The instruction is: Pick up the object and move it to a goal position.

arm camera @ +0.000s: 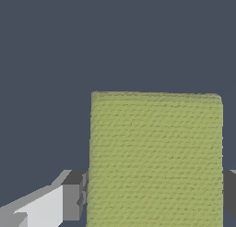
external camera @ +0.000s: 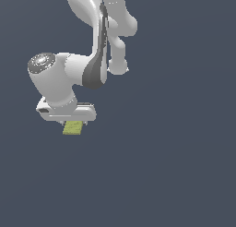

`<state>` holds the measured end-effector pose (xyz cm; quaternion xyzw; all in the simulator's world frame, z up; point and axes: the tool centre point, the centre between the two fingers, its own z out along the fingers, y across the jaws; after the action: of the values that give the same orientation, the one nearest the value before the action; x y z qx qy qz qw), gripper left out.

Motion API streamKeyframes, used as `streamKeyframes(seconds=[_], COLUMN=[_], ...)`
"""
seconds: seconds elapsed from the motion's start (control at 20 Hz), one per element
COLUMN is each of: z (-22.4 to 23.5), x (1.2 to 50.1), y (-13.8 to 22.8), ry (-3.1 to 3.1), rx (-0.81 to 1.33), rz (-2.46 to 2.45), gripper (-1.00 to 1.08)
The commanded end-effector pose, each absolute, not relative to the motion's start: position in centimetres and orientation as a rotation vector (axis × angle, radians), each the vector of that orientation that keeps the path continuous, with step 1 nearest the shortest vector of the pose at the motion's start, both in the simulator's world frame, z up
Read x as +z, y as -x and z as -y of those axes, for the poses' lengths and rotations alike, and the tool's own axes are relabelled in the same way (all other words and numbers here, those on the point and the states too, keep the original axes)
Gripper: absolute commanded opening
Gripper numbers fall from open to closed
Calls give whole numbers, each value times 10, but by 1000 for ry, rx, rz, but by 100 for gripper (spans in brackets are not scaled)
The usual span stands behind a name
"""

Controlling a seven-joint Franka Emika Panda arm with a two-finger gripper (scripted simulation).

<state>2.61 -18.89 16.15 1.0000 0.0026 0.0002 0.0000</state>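
Observation:
The object point(external camera: 73, 128) is a small flat yellow-green block that sticks out just below my white gripper point(external camera: 72, 123) in the exterior view's left half. In the wrist view the block point(arm camera: 156, 143) fills the space between my two fingers. One grey finger pad point(arm camera: 73, 200) touches one side of it and the other pad point(arm camera: 230, 194) touches the opposite side. My gripper point(arm camera: 156, 200) is shut on the block. The block's mottled face points at the wrist camera and its lower part is cut off by the picture's edge.
The arm's white links point(external camera: 99, 41) rise above the gripper toward the top of the exterior view. Everything around is a plain dark grey-blue surface point(external camera: 175, 166) with no other objects and no goal marker in view.

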Motion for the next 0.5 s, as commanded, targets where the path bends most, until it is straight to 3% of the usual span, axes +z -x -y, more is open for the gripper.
streamKeyframes(seconds=[0.0, 0.45], z=[206, 237], x=[178, 202], y=[-27, -31], ry=[-3142, -3142], rx=[1, 0], rz=[-11, -11], gripper=[-100, -100])
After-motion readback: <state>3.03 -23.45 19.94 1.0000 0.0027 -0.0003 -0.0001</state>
